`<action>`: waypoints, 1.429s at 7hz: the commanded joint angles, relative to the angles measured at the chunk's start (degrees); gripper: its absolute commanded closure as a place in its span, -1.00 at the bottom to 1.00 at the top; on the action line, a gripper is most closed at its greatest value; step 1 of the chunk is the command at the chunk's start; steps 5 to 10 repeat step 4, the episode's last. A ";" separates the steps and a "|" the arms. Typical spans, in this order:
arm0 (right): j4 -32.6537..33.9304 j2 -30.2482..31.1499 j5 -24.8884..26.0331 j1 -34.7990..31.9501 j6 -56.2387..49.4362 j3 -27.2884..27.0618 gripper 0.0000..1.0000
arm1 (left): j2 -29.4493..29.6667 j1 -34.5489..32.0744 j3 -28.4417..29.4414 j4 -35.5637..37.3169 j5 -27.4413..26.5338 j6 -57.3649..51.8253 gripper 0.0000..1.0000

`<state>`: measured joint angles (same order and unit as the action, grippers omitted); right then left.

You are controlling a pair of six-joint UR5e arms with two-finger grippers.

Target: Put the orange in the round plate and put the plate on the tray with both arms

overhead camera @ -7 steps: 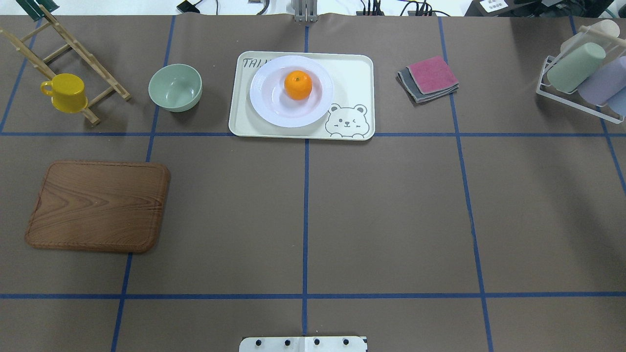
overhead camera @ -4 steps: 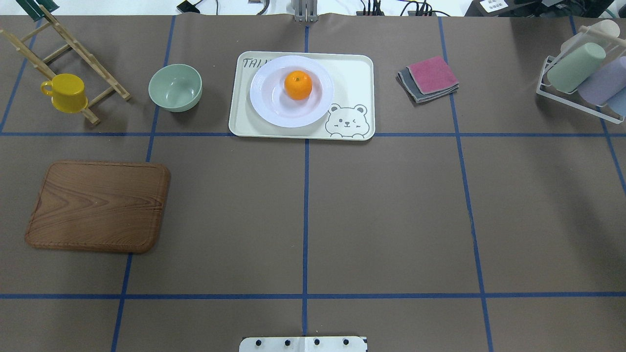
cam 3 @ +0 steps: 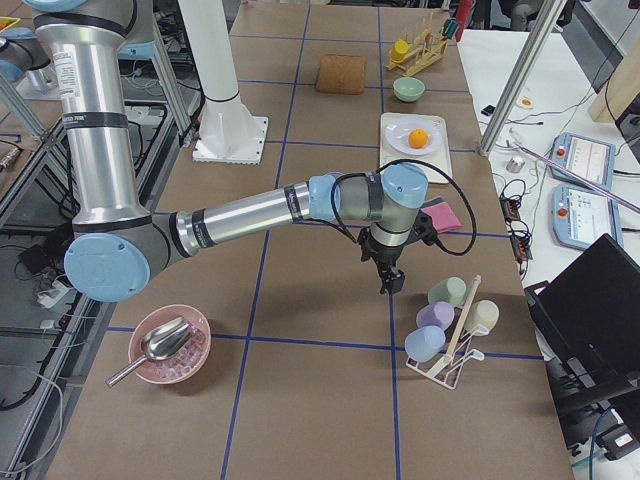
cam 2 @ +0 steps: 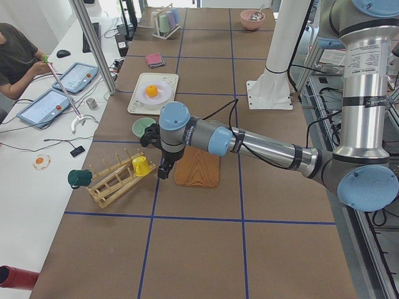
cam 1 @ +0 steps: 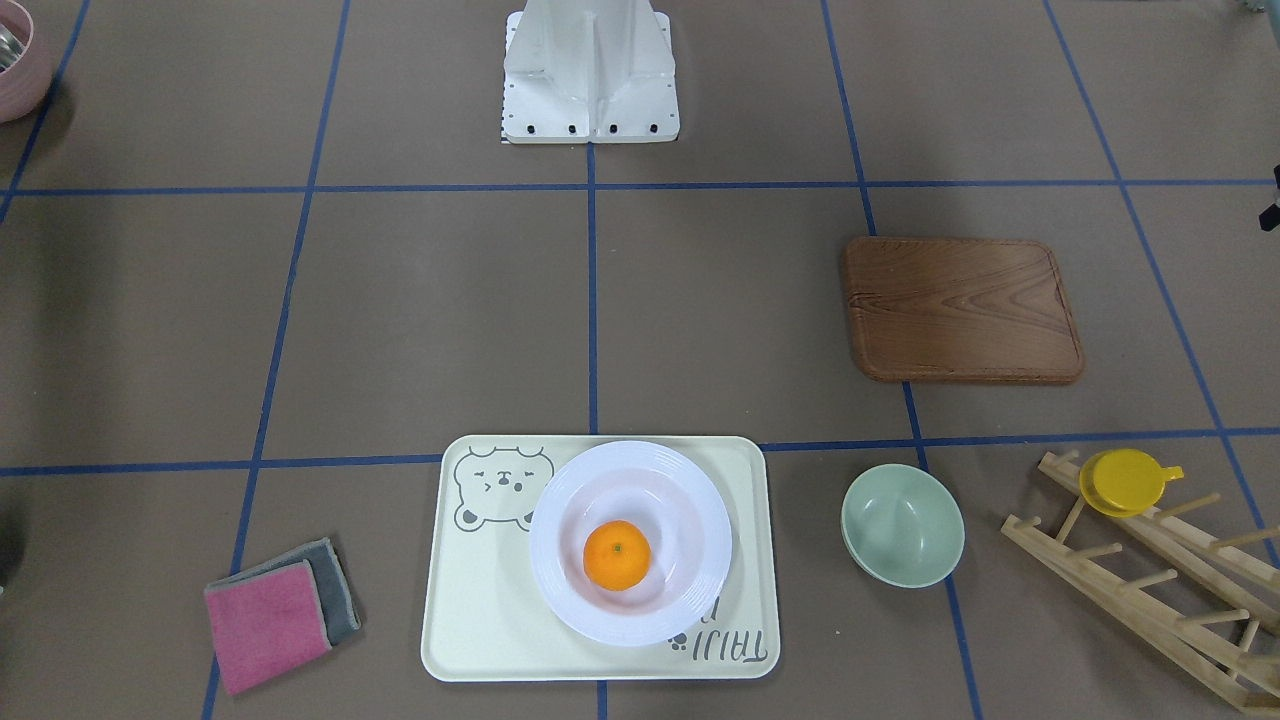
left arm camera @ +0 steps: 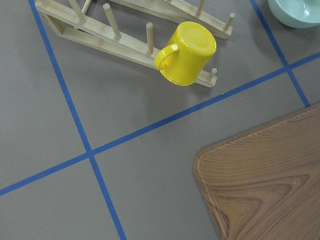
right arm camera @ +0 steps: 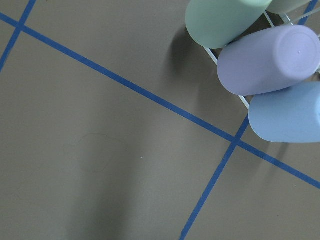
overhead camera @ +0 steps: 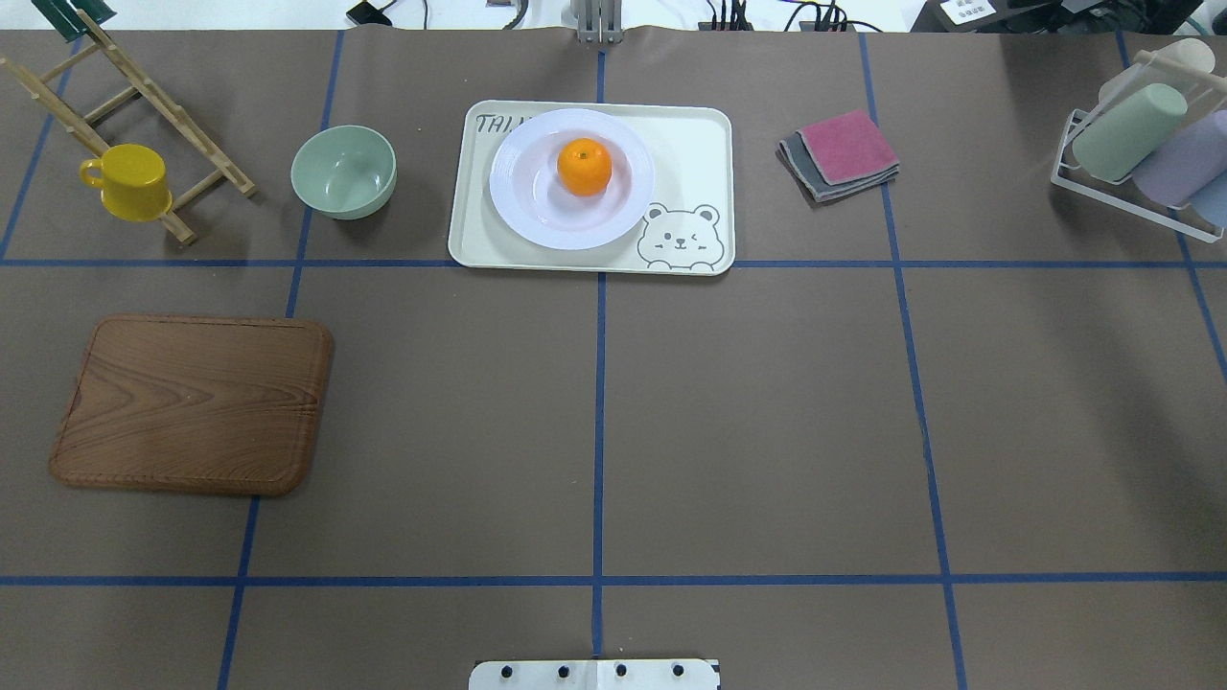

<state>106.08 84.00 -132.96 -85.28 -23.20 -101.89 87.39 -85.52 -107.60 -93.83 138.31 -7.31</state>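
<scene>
The orange (overhead camera: 584, 166) sits in the sunken centre of the white round plate (overhead camera: 537, 211). The plate rests on the cream bear tray (overhead camera: 690, 144) at the far middle of the table, and nothing touches it. The same orange (cam 1: 617, 555) shows in the plate (cam 1: 690, 520) on the tray (cam 1: 470, 610) in the front-facing view. My left gripper (cam 2: 163, 169) hangs over the table between the wooden board and the peg rack. My right gripper (cam 3: 389, 284) hangs near the cup rack. Both grippers show only in the side views, and both are wide open.
A pale-green bowl (overhead camera: 343, 171) stands left of the tray, and a brown wooden board (overhead camera: 192, 404) lies nearer on the left. A yellow cup (overhead camera: 129, 180) hangs on a wooden peg rack (overhead camera: 144, 96). Folded cloths (overhead camera: 841, 153) and a rack of pastel cups (overhead camera: 1141, 144) are on the right. A person (cam 2: 15, 59) sits beside the table.
</scene>
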 commanded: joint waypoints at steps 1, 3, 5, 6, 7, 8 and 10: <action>0.00 -0.06 -0.19 0.02 0.00 -0.68 -1.00 | 0.06 0.00 0.11 -0.04 0.47 0.01 -0.99; 0.00 -0.06 -0.10 0.02 0.00 -0.50 -1.00 | 0.15 0.00 0.28 -0.57 0.47 -0.08 -0.99; 0.00 0.11 -0.28 0.02 0.00 -0.68 -1.00 | 0.15 0.00 0.54 -1.96 0.38 -0.16 -0.99; 0.00 0.11 -0.28 0.02 0.00 -0.68 -1.00 | 0.15 0.00 0.54 -1.96 0.38 -0.16 -0.99; 0.00 0.11 -0.28 0.02 0.00 -0.68 -1.00 | 0.15 0.00 0.54 -1.96 0.38 -0.16 -0.99; 0.00 0.11 -0.28 0.02 0.00 -0.68 -1.00 | 0.15 0.00 0.54 -1.96 0.38 -0.16 -0.99; 0.00 0.11 -0.28 0.02 0.00 -0.68 -1.00 | 0.15 0.00 0.54 -1.96 0.38 -0.16 -0.99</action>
